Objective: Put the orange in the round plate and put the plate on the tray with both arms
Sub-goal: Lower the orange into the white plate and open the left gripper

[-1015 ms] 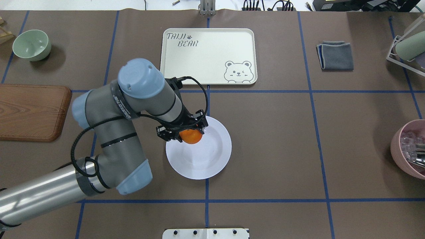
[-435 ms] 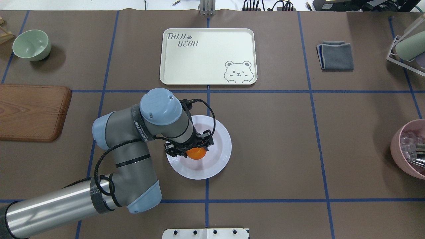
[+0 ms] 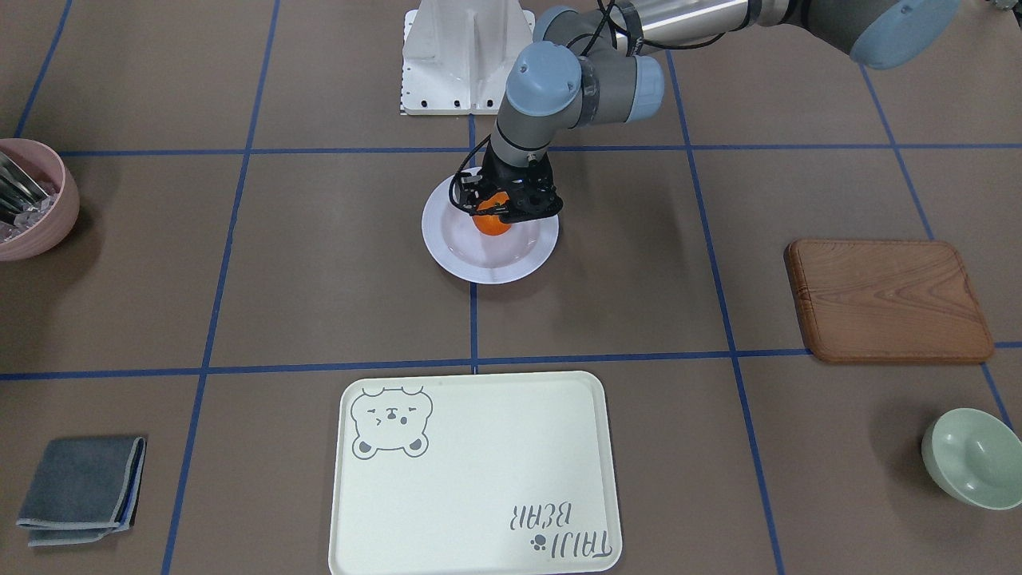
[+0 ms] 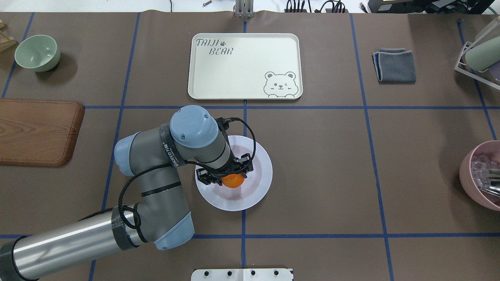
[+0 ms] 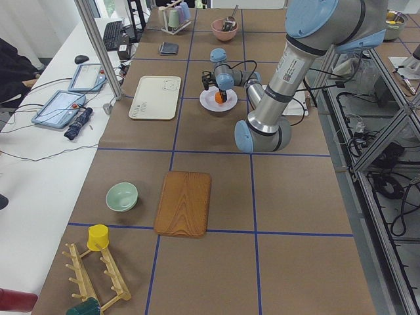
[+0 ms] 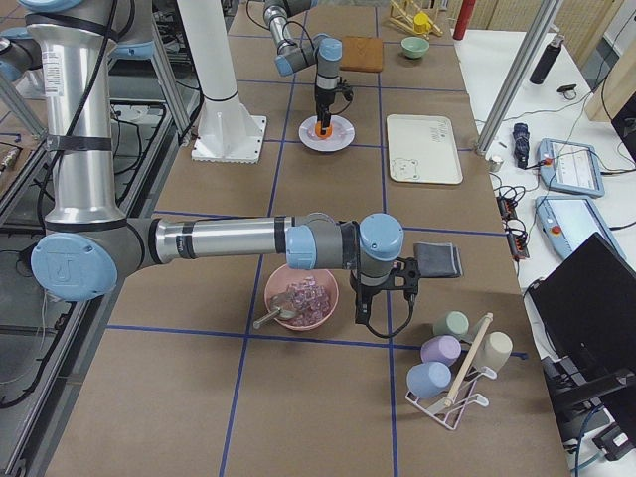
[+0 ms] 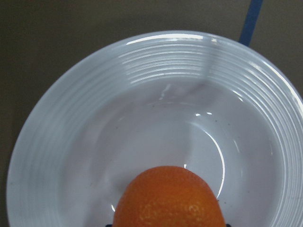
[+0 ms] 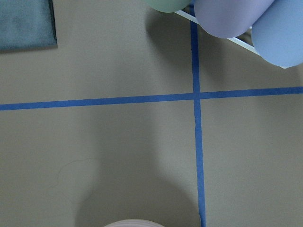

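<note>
The orange (image 4: pixel 233 181) is held low over the sunken centre of the white round plate (image 4: pixel 259 171), with my left gripper (image 4: pixel 229 176) shut on it. The front-facing view shows the same grip on the orange (image 3: pixel 493 223), inside the plate's (image 3: pixel 489 263) rim. In the left wrist view the orange (image 7: pixel 170 198) fills the bottom edge, close above the plate (image 7: pixel 94 123); I cannot tell whether they touch. The cream tray (image 4: pixel 242 66) lies beyond the plate with nothing on it. My right gripper (image 6: pixel 386 298) hangs next to the pink bowl, far from the plate; it is open and empty.
A wooden board (image 4: pixel 37 130) and a pale green bowl (image 4: pixel 37 52) are on the left. On the right are a folded grey cloth (image 4: pixel 394 65), a pink bowl (image 4: pixel 482 175) and a cup rack (image 4: pixel 478 54).
My left arm has carried the orange from higher above the plate down towards its centre. In the last half second it has barely moved.
</note>
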You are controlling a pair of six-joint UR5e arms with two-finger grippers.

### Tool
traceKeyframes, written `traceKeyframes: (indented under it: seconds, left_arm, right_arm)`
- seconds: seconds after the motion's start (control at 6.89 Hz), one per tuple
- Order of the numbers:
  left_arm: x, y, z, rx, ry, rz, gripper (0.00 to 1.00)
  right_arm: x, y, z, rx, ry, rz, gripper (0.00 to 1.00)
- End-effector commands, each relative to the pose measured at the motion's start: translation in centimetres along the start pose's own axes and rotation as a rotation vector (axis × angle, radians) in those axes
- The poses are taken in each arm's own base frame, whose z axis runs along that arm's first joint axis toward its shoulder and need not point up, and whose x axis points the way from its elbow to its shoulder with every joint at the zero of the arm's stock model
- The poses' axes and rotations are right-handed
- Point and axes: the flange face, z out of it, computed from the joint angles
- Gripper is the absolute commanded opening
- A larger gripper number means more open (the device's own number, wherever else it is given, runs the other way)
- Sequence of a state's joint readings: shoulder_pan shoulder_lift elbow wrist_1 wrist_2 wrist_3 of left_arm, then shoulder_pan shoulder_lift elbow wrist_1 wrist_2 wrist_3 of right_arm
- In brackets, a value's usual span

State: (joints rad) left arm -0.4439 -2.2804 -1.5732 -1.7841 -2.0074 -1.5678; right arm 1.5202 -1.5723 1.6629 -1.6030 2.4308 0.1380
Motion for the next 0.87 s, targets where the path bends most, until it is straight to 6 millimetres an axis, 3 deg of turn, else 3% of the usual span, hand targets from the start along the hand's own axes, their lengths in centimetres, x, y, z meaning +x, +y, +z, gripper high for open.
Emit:
traceKeyframes:
  seconds: [0.0, 0.15, 0.29, 0.44, 0.58, 0.73]
  left_arm:
    - [0.2, -0.2, 0.1, 0.005, 0.017, 0.006, 0.96]
    - [0.2, -0.3, -0.1, 0.023, 0.028, 0.01, 0.98]
    - [0.5, -0.9, -1.8, 0.04, 0.053, 0.013, 0.99]
    - [0.2, -3.3, -4.6, 0.08, 0.082, 0.002, 0.99]
    - [-0.4, -5.9, -7.8, 0.127, 0.11, -0.002, 0.99]
    - [-2.8, -7.5, -9.9, 0.169, 0.108, 0.102, 0.99]
  right_arm:
    - [-0.2, -0.2, -0.1, 0.003, 0.001, -0.005, 1.0]
    - [-0.6, -0.4, -0.3, 0.007, -0.002, -0.01, 1.0]
    - [-2.9, -0.8, -1.0, 0.02, -0.005, -0.056, 1.0]
    - [-4.5, -0.7, -1.3, 0.025, -0.024, -0.078, 1.0]
    - [-7.7, -0.2, -0.7, -0.015, -0.125, -0.048, 1.0]
    - [-12.7, 0.2, -0.3, -0.013, -0.159, -0.038, 1.0]
